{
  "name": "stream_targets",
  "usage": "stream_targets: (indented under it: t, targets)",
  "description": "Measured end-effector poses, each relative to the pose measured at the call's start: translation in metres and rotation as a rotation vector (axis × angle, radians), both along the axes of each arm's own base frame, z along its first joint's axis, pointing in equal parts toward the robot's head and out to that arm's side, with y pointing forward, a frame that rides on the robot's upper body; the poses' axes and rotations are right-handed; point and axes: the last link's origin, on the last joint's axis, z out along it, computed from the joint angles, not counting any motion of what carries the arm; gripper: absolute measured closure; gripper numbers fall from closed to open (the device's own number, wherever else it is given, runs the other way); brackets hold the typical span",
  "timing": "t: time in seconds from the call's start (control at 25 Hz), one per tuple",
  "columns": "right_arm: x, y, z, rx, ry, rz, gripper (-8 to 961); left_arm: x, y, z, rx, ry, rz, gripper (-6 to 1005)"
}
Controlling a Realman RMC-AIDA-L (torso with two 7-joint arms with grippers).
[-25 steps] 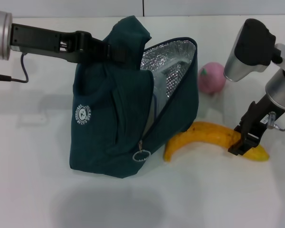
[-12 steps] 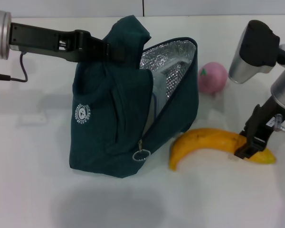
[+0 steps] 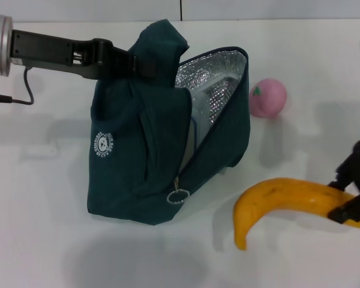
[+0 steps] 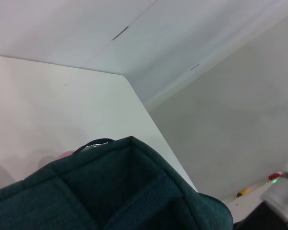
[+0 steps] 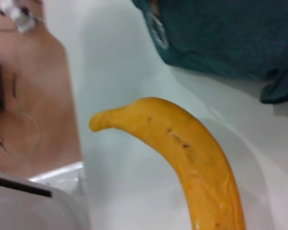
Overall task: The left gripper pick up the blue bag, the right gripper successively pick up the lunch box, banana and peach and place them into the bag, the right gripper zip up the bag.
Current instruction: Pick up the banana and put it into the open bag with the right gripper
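Head view first: left gripper point(image 3: 131, 63) clenched on the blue bag point(image 3: 144, 156), holding its foil-lined mouth open on the table point(image 3: 48, 240); right gripper point(image 3: 351, 198) grasping the banana point(image 3: 288, 201) by one end near the bag, peach point(image 3: 267, 98) behind. Left wrist view: teal bag fabric point(image 4: 110, 191). Right wrist view: banana point(image 5: 182, 148) above the table, the bag point(image 5: 221, 33) beyond it.

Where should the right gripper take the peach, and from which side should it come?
Grip the peach across its round middle, coming from above. It sits on the table, close against the bag beside it, with no clear gap for a finger on that side. A ball slips, so probably close at the widest part.
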Motion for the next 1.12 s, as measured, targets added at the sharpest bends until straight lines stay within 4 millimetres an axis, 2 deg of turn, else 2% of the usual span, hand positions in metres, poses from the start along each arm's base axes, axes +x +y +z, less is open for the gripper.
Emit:
stream_targets:
  t: [0.04, 0.08, 0.24, 0.4, 0.6, 0.88, 1.12]
  targets:
    - [0.001, -0.003, 0.007, 0.000, 0.018, -0.004, 496, 0.000, 0.000, 0.000, -0.001, 0.000, 0.001, 959]
    - [0.002, -0.006, 0.024, 0.014, 0.073, -0.011, 495, 0.000, 0.000, 0.000, -0.001, -0.001, 0.001, 959]
    - [0.002, -0.006, 0.055, 0.096, 0.194, -0.014, 494, 0.001, 0.000, 0.000, -0.002, -0.001, 0.000, 959]
    - [0.004, 0.001, 0.071, 0.181, 0.241, -0.030, 492, 0.002, 0.000, -0.001, -0.003, -0.001, -0.001, 959]
    - [-0.007, 0.014, 0.077, 0.262, 0.209, -0.021, 489, 0.002, 0.000, -0.001, -0.004, -0.002, -0.002, 959]
    - [-0.051, 0.031, 0.085, 0.313, 0.157, 0.105, 486, 0.002, 0.000, -0.002, -0.004, -0.003, -0.002, 959]
    - [-0.084, 0.037, 0.068, 0.293, 0.011, 0.215, 483, 0.002, 0.000, -0.002, -0.005, -0.004, -0.002, 959]
